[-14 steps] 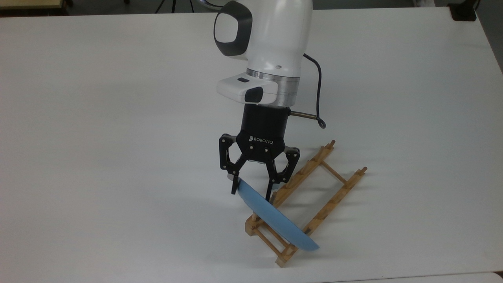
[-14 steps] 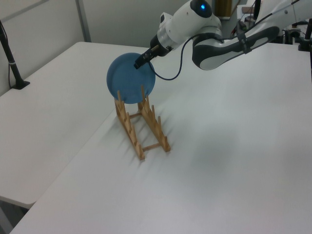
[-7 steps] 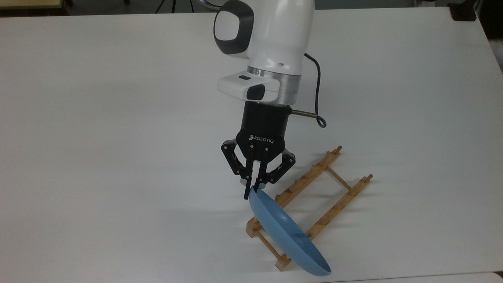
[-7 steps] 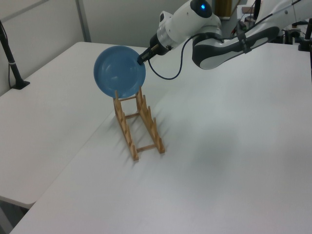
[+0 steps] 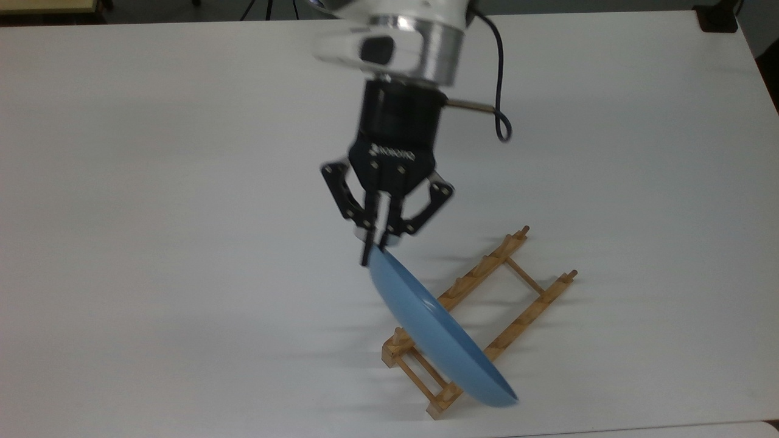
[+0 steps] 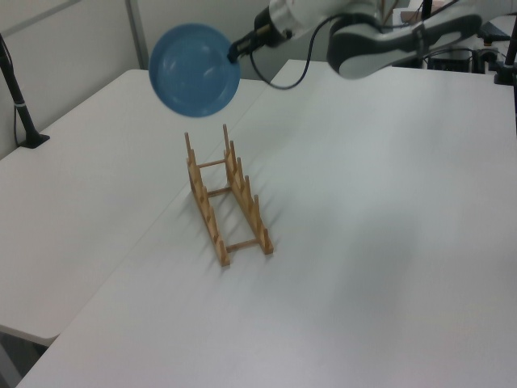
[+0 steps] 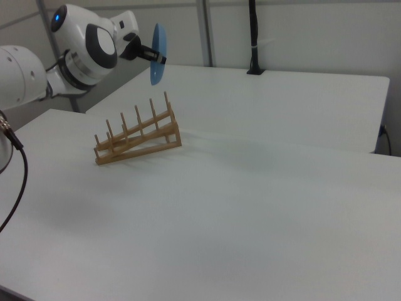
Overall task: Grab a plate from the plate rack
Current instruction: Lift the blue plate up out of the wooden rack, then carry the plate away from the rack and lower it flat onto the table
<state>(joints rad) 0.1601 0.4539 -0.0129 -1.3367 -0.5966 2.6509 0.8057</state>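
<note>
**Plate lifted clear of the rack**

The hand (image 5: 372, 248) is pinched shut on the side rim of the plate (image 5: 435, 333), which hangs in the air above the rack (image 5: 481, 322). Half a second ago the plate's lower edge sat at the tops of the rack's pegs in the left view; now the plate (image 6: 195, 69) is well above the rack (image 6: 225, 196), with open space between them. The arm has risen too: in the top view its white body has mostly gone past the upper edge. The rack lies where it was on the white surface (image 5: 152, 213). In the right view the plate (image 7: 157, 52) shows edge-on, held upright above the far end of the rack (image 7: 138, 137), with the hand (image 7: 160, 59) at its rim.
</note>
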